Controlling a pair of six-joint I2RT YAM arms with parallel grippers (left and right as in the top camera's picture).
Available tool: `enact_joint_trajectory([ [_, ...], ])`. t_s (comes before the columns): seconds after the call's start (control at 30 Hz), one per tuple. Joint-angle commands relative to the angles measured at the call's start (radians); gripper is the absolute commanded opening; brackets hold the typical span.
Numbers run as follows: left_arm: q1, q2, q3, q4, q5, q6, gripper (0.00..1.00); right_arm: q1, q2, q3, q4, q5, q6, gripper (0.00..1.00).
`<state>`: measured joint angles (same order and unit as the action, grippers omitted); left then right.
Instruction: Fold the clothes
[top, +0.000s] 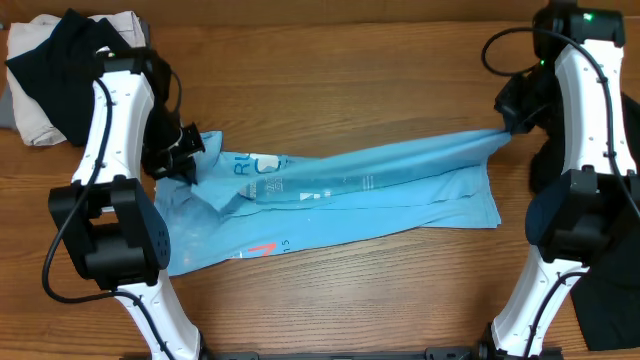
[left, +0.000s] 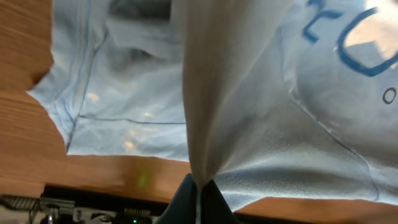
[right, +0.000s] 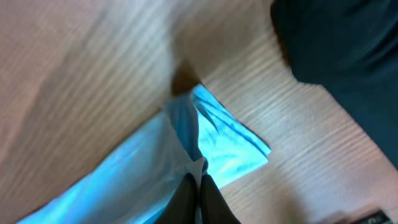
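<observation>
T-shirt on bench, upper fold pulled taut: left gripper clamped on one end, right gripper clamped on opposite end.

Wooden table (grain clearly visible), even light

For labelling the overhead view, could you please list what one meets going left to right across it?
Pile of beige and black cloth → left gripper → light blue T-shirt → right gripper → black garment.

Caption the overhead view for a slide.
Left pincer and right pincer, shut on opposite ends of the light blue T-shirt, hold it stretched over the table.
</observation>
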<state>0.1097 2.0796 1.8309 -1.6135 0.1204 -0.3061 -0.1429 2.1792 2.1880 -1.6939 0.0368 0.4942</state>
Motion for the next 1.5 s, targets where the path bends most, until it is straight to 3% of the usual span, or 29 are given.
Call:
enact_joint_trajectory([
  [0.0,0.018,-0.017,-0.049,0.006,-0.055,0.005,0.04,-0.002,-0.085,-0.032,0.000,0.026,0.004,0.04],
  [0.1,0.035,-0.034,-0.097,0.010,-0.119,-0.040,0.04,-0.002,-0.119,-0.098,0.000,0.035,0.005,0.04],
  [0.37,0.125,-0.129,-0.235,0.079,-0.124,-0.038,0.04,-0.015,-0.195,-0.314,0.114,0.047,0.008,0.04],
  [0.63,0.112,-0.132,-0.348,0.174,-0.039,-0.038,0.04,0.027,-0.197,-0.346,0.163,0.021,-0.006,0.04],
  [0.7,0.097,-0.132,-0.381,0.202,-0.023,-0.037,0.10,0.042,-0.197,-0.360,0.168,0.021,-0.006,0.04],
  [0.8,0.073,-0.132,-0.423,0.226,-0.022,-0.036,0.30,0.047,-0.197,-0.389,0.179,0.022,-0.007,0.04],
  [0.87,0.060,-0.132,-0.439,0.235,-0.021,-0.036,0.50,0.047,-0.197,-0.398,0.177,0.022,-0.007,0.18],
  [0.9,0.057,-0.132,-0.441,0.235,-0.019,-0.034,0.63,0.045,-0.197,-0.398,0.175,0.022,-0.007,0.30],
  [0.93,0.055,-0.132,-0.441,0.236,-0.016,-0.030,0.64,0.045,-0.197,-0.398,0.175,0.022,-0.007,0.50],
  [0.97,0.055,-0.132,-0.438,0.240,-0.016,-0.031,0.61,0.045,-0.197,-0.394,0.176,0.022,-0.007,0.73],
  [1.0,0.055,-0.132,-0.432,0.242,-0.017,-0.031,0.48,0.045,-0.197,-0.392,0.182,0.022,-0.008,0.86],
  [1.03,0.055,-0.132,-0.420,0.243,-0.017,-0.031,0.28,0.045,-0.197,-0.388,0.187,0.022,-0.014,0.91],
  [1.07,0.055,-0.132,-0.398,0.240,-0.017,-0.031,0.20,0.045,-0.197,-0.380,0.188,0.022,-0.024,0.92],
  [1.13,0.055,-0.132,-0.334,0.209,-0.017,-0.031,0.15,0.045,-0.197,-0.357,0.190,0.022,-0.034,0.92],
  [1.27,0.035,-0.132,-0.180,0.173,-0.015,-0.027,0.19,0.045,-0.197,-0.316,0.211,-0.028,-0.070,0.92],
  [1.33,0.014,-0.132,-0.133,0.199,0.000,0.001,0.25,0.045,-0.196,-0.317,0.239,-0.096,-0.126,0.92],
  [1.43,-0.027,-0.127,-0.130,0.247,0.076,0.041,0.56,0.047,-0.178,-0.319,0.261,-0.152,-0.162,0.92],
  [1.47,-0.041,-0.122,-0.135,0.254,0.085,0.041,0.57,0.047,-0.172,-0.322,0.265,-0.151,-0.163,0.92],
])
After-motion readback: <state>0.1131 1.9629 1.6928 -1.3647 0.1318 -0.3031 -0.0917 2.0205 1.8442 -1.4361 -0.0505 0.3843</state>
